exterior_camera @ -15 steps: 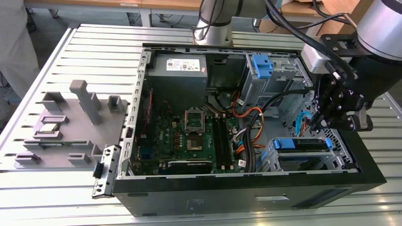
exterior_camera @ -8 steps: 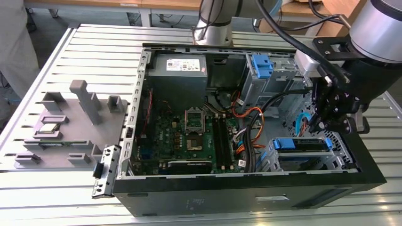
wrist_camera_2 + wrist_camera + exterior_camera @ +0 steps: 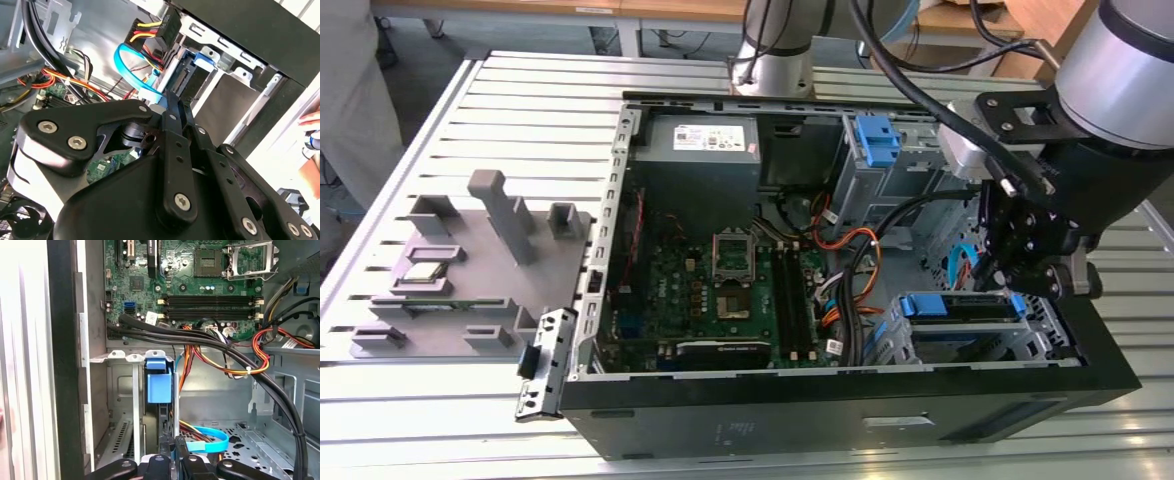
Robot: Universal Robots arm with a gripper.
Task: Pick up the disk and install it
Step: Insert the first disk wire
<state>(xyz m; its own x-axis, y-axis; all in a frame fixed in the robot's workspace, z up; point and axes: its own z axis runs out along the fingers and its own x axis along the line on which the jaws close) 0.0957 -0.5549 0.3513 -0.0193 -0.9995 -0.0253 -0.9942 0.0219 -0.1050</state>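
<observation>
Sitting just below the gripper (image 3: pixel 1017 283), the disk (image 3: pixel 963 306) is slotted in the drive cage (image 3: pixel 1051 335) at the near right of the open computer case (image 3: pixel 854 425) in the exterior view. The gripper's jaws are drawn together, clasping something thin. A blue plastic carrier frame edges the disk's exposed end.

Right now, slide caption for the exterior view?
The hand above the blue-framed disk in the drive bay of the open computer case.
</observation>
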